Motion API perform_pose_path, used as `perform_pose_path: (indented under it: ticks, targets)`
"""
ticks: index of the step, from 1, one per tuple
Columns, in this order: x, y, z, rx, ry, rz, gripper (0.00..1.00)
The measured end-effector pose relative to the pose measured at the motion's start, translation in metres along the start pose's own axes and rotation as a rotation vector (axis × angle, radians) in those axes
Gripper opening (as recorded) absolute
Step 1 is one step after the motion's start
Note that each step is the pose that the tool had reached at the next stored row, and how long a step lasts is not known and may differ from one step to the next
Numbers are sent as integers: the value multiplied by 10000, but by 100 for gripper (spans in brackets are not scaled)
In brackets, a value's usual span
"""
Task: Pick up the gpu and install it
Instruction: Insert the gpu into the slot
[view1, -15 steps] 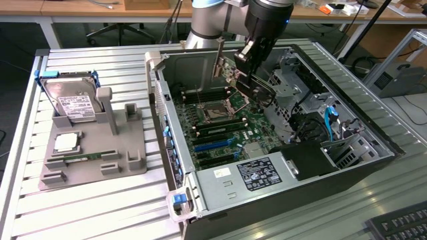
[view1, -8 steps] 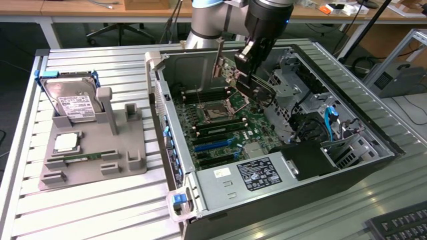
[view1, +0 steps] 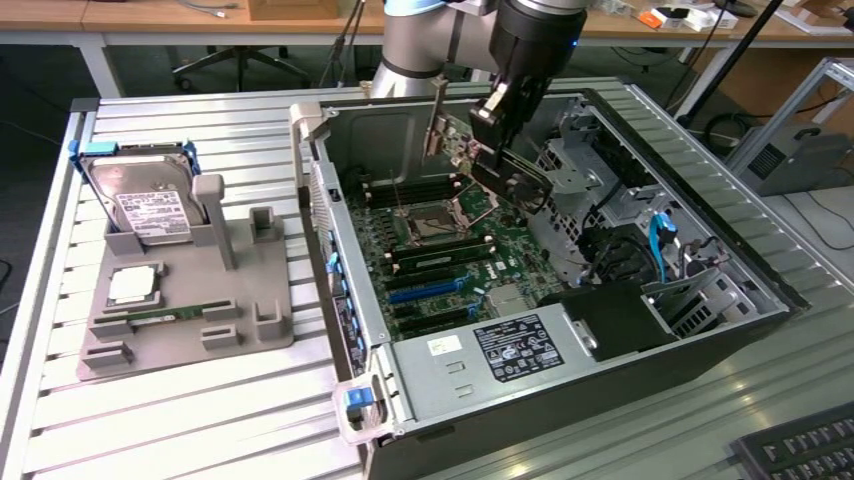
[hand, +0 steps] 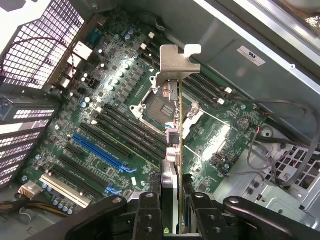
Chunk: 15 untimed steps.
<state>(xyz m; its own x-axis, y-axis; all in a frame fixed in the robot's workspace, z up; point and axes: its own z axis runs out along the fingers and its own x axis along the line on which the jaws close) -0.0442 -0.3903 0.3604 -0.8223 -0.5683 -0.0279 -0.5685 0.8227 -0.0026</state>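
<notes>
Over the motherboard (hand: 115, 130), the gripper (hand: 174, 202) was clamped across the flat faces of the gpu (hand: 172, 135), a light, stiff, likely fragile card.

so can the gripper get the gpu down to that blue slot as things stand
Probably yes. The gripper holds the gpu above the motherboard in the open case, and the blue slot lies bare, with no cable across it.

Ribbed metal table (view1: 174, 420); wooden desks (view1: 134, 15) behind (office chair (view1: 240, 65) beneath)
</notes>
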Motion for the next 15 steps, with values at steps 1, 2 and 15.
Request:
perform_pose_path:
  ticks: [1, 2, 15]
  targets:
    - [0, 0, 0, -1, 0, -24, 27]
    - [0, 0, 1, -2, -1, -57, 27]
    - [0, 0, 4, -15, -2, -518, 27]
